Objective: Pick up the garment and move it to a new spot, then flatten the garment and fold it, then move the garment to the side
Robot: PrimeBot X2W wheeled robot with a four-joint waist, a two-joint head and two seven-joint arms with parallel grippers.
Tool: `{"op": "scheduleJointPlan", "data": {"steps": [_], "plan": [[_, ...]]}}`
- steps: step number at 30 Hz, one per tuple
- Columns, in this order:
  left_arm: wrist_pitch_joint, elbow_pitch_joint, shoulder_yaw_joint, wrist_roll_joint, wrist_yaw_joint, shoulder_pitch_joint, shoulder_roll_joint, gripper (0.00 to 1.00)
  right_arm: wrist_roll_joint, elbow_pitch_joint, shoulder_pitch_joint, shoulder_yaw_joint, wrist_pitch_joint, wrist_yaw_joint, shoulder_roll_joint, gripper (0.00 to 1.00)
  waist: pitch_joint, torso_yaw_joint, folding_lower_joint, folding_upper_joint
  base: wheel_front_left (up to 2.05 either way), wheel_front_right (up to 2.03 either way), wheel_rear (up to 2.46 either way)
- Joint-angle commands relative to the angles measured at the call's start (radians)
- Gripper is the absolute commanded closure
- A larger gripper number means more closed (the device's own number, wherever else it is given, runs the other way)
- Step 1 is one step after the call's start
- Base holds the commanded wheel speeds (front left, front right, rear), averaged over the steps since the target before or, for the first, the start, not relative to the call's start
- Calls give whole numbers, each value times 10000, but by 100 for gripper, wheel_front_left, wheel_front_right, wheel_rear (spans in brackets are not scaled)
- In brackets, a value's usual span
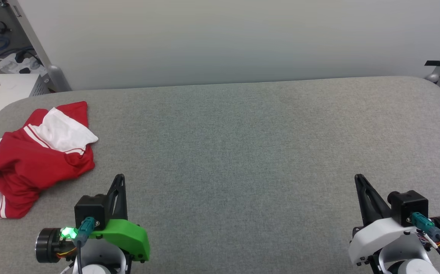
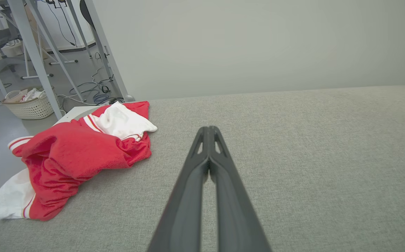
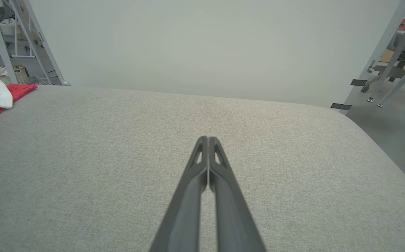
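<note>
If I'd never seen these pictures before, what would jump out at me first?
The red and white garment jumps out first, lying crumpled at the left end of the grey table. Next come the two dark grippers low in the head view. The left gripper is near the garment and the right gripper is far from it, both shut and holding nothing.

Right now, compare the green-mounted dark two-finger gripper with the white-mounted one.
The left gripper sits on a bright green mount; the right gripper on a white mount. The left gripper lies close to the crumpled red-and-white jersey garment; the right gripper is far from it. Both are shut, empty, over the grey fabric surface.
</note>
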Motion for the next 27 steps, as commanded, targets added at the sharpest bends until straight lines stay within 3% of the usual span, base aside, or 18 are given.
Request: {"op": "scheduleJointPlan", "data": {"steps": [1,23,24,25,26,27], "plan": [[-5,-22,14,99,-43,-172,-49,100,-97,16,-162,12,28,-7,20,100,0,0,0,0,0,0,0],[-5,-22,14,99,-43,-172,-49,100,-97,16,-162,12,28,-7,20,100,0,0,0,0,0,0,0],[0,0,0,0,0,0,0,0,0,0,0,-2,0,0,0,0,0,0,0,0,0,0,0],[0,2,-2,-4,2,10,2,0,4,0,4,-6,-2,0,-2,0,0,0,0,0,0,0,0],[-3,2,-3,-6,5,11,2,100,8,1,5,-13,-7,0,-4,100,1,-1,0,0,0,0,0],[-3,2,-3,-5,4,12,2,0,6,0,5,-12,-4,0,-4,0,1,-1,0,0,0,0,0]]}}
